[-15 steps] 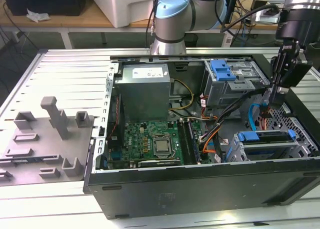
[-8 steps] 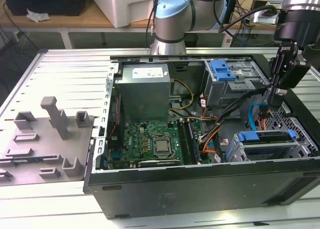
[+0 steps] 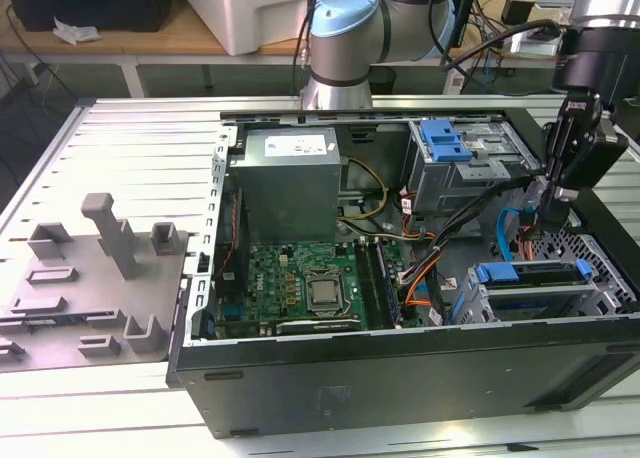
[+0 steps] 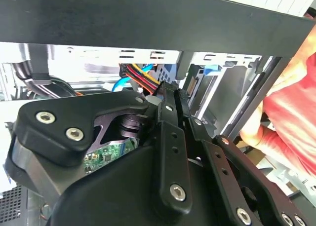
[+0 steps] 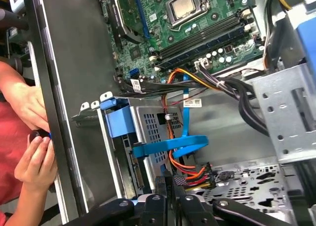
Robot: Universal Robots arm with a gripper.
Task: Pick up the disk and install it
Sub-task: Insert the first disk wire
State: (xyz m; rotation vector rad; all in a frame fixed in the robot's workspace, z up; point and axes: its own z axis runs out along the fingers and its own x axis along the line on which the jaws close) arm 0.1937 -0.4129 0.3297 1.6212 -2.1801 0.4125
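Note:
The disk lies in the low grey cage at the exterior view's right, inside the open computer case; its blue carrier bracket faces up. My gripper hangs just above and behind that cage, among the cables. In both wrist views its black fingers stand close together, almost shut, with their tips beside the red, yellow and black power plug and a blue flat cable. Something is most likely pinched between them, but what it is stays hidden.
A second grey drive cage with a blue tab stands at the back. The motherboard and power supply fill the case's left half. A person's hands hold a small dark object beyond the case wall. A grey fixture plate lies left of the case.

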